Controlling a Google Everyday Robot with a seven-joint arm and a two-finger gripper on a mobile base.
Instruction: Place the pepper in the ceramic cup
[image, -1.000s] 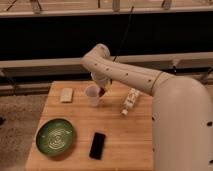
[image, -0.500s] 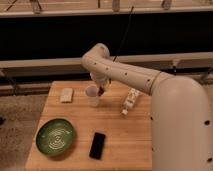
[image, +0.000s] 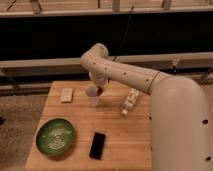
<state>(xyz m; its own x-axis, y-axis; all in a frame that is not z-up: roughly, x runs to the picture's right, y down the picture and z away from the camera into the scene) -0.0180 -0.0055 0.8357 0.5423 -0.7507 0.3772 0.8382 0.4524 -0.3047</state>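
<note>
The ceramic cup (image: 92, 96), small, white and without a handle, stands upright on the wooden table (image: 120, 130) near its back edge. My gripper (image: 100, 88) hangs from the white arm just above the cup's right rim. It is shut on the pepper (image: 101, 91), which shows as a small dark red piece at the gripper's tip, over the cup's edge. Most of the pepper is hidden by the gripper.
A white bottle with a red label (image: 130, 101) lies right of the cup. A pale sponge-like block (image: 66, 94) lies to its left. A green round plate (image: 55, 136) sits at the front left and a black phone (image: 97, 145) at the front middle.
</note>
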